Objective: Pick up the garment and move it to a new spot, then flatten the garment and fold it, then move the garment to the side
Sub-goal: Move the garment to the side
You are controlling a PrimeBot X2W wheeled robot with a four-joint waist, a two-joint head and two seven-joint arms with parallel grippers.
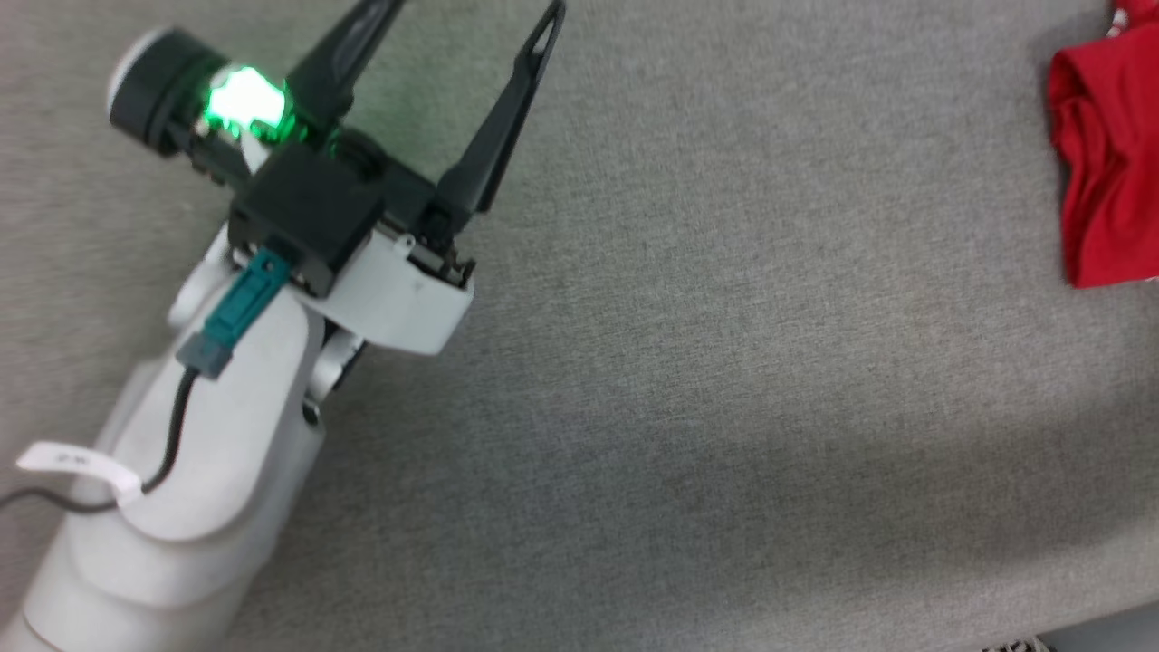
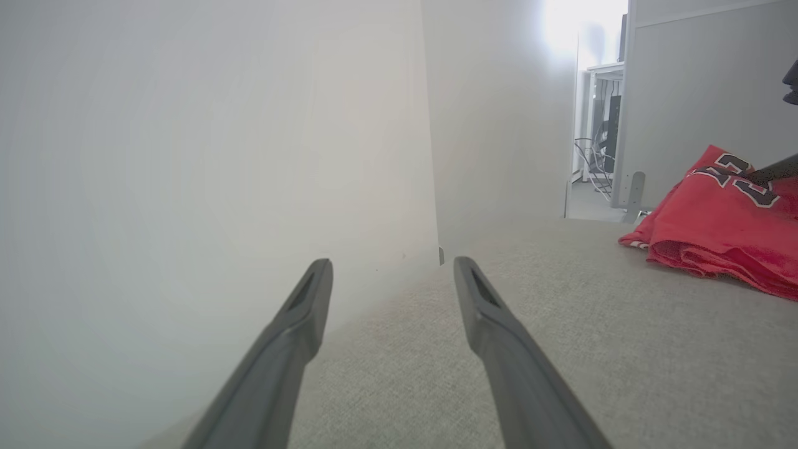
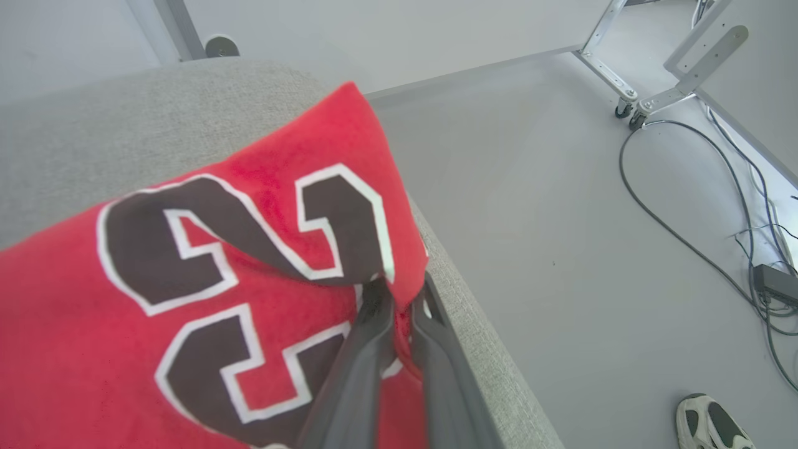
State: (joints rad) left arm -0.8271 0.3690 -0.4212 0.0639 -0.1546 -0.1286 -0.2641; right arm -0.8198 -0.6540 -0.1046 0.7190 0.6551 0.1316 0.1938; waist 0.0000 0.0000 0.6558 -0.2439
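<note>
The garment, red with black white-outlined characters, lies bunched at the right edge of the grey table. In the right wrist view my right gripper is shut on a fold of the garment beside the table's edge. The left wrist view shows the garment piled at the right, with a dark finger resting on its top. My left gripper stands open over bare cloth at the upper left, far from the garment, and its fingers hold nothing.
A pale wall borders the table on the left. Beyond the table's right edge the floor carries cables, wheeled frame legs, and a person's shoe at the lower right.
</note>
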